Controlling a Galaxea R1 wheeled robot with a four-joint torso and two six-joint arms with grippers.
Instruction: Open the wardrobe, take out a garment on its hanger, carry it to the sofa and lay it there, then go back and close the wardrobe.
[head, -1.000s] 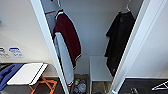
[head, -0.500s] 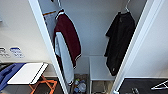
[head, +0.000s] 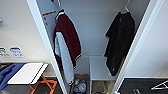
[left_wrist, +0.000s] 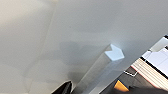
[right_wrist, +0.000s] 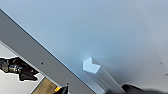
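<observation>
The wardrobe (head: 97, 50) stands open, both doors swung wide, and the black shirt (head: 120, 42) hangs at about two o'clock inside it from a pale hanger (head: 127, 7) whose thin hook goes up to the rail. At ten o'clock hangs a maroon jacket with white sleeves (head: 66, 45), well apart from the shirt; a low white shelf (head: 100, 67) sits beneath the shirt's hem. The shirt looks thin and limp, so it is probably very light, and would likely sag, fold and slide if pinched by the cloth alone. The hanger is the stiff part: I judge the best hold is at its neck, just below the hook, lifting up to clear the rail. Each wrist view shows a white door with a handle (left_wrist: 113, 53) close by; both claws are wide open.
</observation>
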